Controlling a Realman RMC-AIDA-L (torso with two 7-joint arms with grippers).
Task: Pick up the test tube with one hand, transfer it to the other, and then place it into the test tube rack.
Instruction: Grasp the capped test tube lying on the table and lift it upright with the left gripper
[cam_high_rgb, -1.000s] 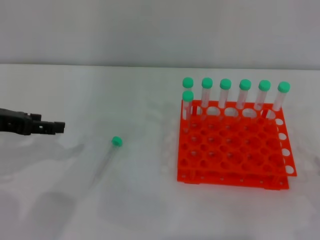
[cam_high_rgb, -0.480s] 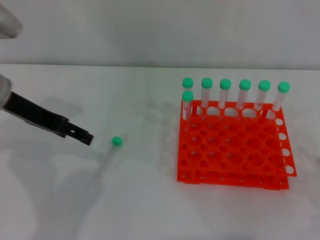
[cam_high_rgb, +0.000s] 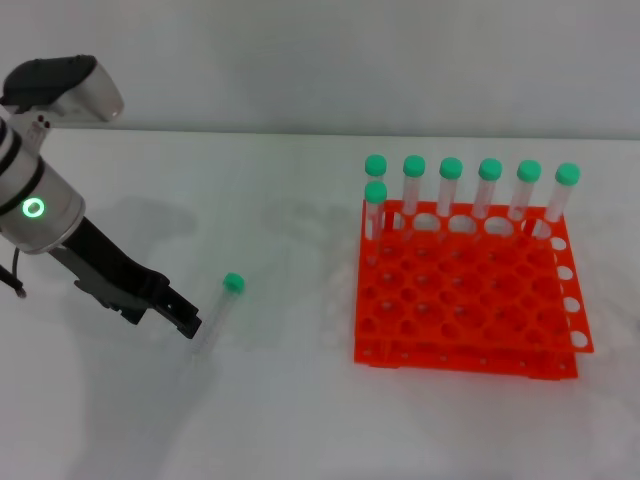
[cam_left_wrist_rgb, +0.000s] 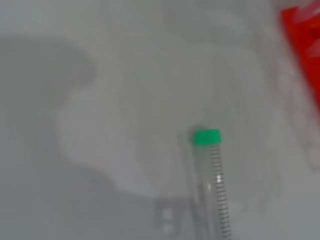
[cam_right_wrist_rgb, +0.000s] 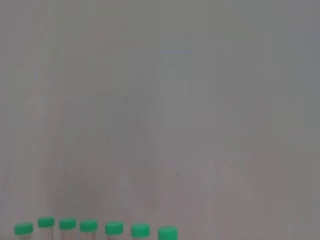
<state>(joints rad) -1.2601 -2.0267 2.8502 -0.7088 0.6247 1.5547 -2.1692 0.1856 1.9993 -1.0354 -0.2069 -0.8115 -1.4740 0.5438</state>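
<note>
The table (cam_high_rgb: 300, 420) is white and wide. The orange rack (cam_high_rgb: 465, 300) stands on its right half with seven green-capped tubes (cam_high_rgb: 470, 190) upright along its far edge and far-left corner. The left arm (cam_high_rgb: 40, 205) reaches down from the far left. Its gripper (cam_high_rgb: 186, 318) hangs low, just left of the loose test tube (cam_high_rgb: 215, 315). Its fingers are spread. The right gripper is out of sight.

The tube lies flat on the table, well left of the rack. Its long axis runs near to far with a slight rightward lean, and its green cap (cam_high_rgb: 234, 283) is at the far end. The clear body is faint from the head, but its near end lies nearer than the fingertips.

The step in hand looks like the first pick. The fingers should straddle the body across that axis, below the cap, and close gently, since a round tube rolls if nudged sideways.
</note>
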